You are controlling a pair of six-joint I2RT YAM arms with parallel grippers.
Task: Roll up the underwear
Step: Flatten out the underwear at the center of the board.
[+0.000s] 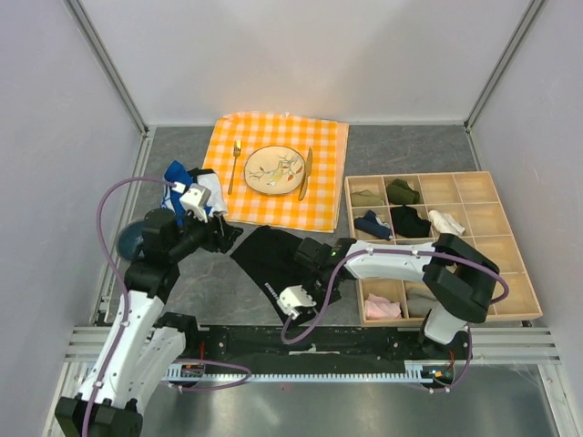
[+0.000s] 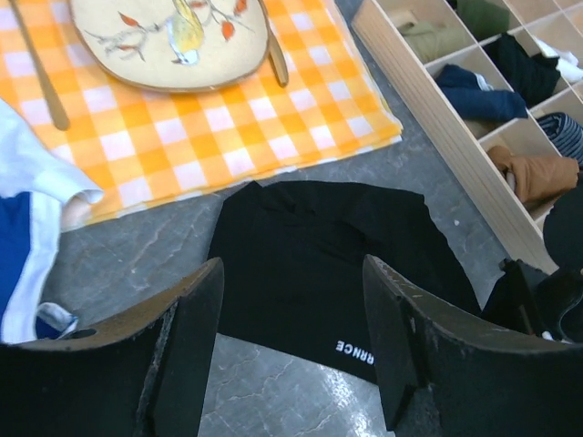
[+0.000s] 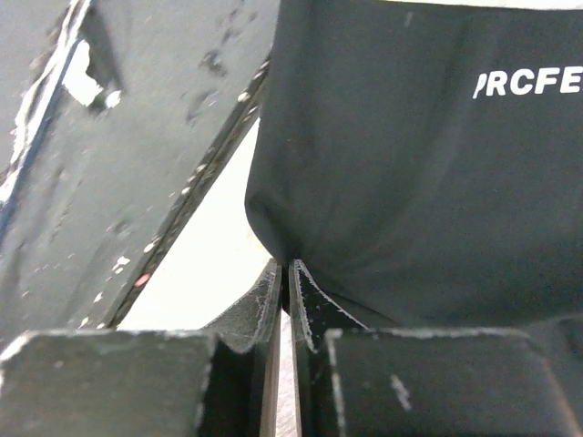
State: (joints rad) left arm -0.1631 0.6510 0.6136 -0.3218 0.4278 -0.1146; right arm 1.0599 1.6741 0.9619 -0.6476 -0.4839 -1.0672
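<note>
The black underwear [image 1: 266,257] lies spread flat on the grey table, just in front of the checked cloth. White lettering runs along its near waistband. It also shows in the left wrist view [image 2: 310,255] and the right wrist view [image 3: 410,182]. My left gripper [image 1: 228,238] is open and empty at its left edge. In the left wrist view the left gripper [image 2: 296,341] hovers high over the waistband with the fingers wide apart. My right gripper [image 1: 308,258] is at the garment's right side. In the right wrist view the right gripper [image 3: 287,269] is shut on a pinch of the black fabric.
An orange checked cloth [image 1: 319,146] holds a plate [image 1: 273,169], a fork [image 1: 235,166] and a knife [image 1: 306,173]. A blue garment with white trim [image 1: 187,179] lies at the left. A wooden compartment tray [image 1: 510,228] with rolled garments stands at the right.
</note>
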